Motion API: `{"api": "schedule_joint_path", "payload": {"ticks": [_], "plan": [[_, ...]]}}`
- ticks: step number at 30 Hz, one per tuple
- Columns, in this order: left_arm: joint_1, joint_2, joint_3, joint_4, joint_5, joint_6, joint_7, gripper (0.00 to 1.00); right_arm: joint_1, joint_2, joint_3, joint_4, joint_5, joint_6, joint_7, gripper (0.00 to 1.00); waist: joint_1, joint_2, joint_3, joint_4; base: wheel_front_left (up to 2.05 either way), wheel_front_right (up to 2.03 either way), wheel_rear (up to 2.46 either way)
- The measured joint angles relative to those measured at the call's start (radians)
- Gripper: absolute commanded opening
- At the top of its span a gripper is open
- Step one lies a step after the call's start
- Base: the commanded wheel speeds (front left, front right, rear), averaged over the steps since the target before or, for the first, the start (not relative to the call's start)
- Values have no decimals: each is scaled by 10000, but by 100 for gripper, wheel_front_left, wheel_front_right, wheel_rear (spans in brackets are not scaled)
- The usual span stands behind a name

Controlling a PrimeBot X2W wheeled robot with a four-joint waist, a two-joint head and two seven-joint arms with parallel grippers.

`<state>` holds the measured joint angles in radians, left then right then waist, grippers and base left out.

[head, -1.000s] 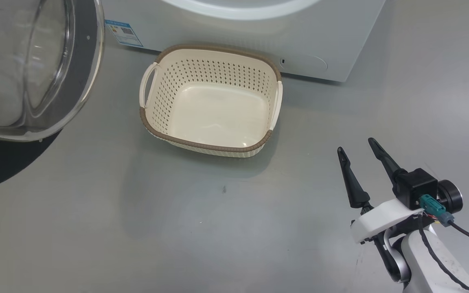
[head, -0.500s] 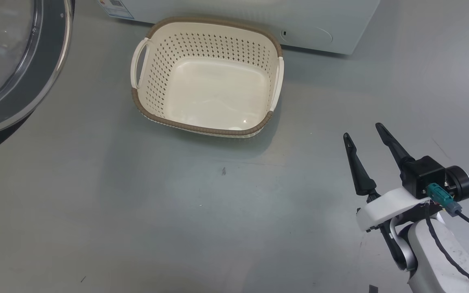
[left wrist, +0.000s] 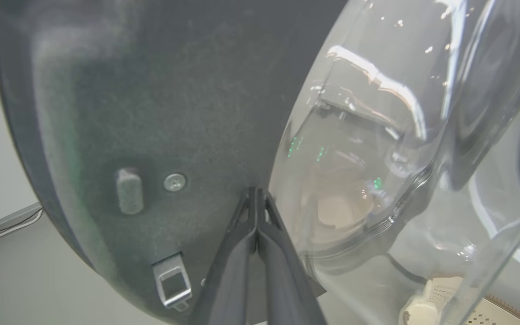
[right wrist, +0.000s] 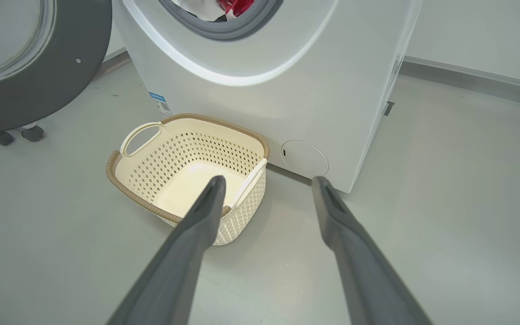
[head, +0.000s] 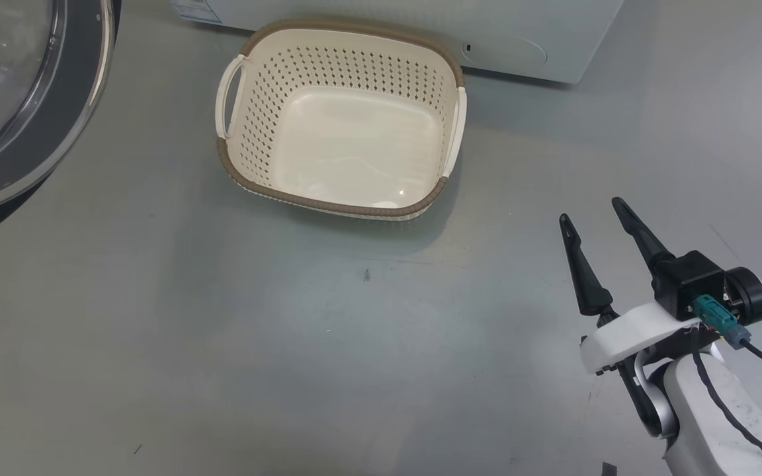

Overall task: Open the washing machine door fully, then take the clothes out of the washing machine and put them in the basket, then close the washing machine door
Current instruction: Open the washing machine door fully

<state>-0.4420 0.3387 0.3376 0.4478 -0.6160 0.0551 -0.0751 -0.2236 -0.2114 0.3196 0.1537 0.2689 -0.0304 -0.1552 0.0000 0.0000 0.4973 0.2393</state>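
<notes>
My left gripper (left wrist: 256,194) has its 2 fingers pressed shut against each other with nothing between them. Their tips are at the inner face of the washing machine door (left wrist: 151,104), right where the dark rim meets the bulging glass bowl; whether they actually touch it I cannot tell. I judge the closed tip serves as a pusher, to swing the door wide rather than grip it. My right gripper (head: 591,211) hangs empty over the bare floor (head: 288,344), its 2 fingers spread as wide as they go and aimed toward the basket (head: 348,66), ready, I think, to grab cloth. The basket sits empty on the floor, its far rim close against the foot of the washing machine (right wrist: 287,90), below the drum opening, so garments have a short way to travel. The clothes (right wrist: 237,6), red with a white piece beside them, lie inside the drum at the opening's lower lip. The door stands swung out to my left, so unloading looks like the next step.
</notes>
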Motion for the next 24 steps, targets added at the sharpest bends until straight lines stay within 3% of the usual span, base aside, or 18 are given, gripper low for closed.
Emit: {"api": "schedule_joint_path", "payload": {"ticks": [15, 24], "plan": [[48, -42, -1076, 520, 788, -401, -508, 0, -4, 453, 2, 673, 265, 29, -458, 100, 0, 0, -1085, -152, 0, 0, 0], [745, -493, -2098, 374, 1379, -740, -688, 0, 91, 602, -265, 1035, 487, 29, -709, 100, 0, 0, -2105, -421, 0, 0, 0]]}}
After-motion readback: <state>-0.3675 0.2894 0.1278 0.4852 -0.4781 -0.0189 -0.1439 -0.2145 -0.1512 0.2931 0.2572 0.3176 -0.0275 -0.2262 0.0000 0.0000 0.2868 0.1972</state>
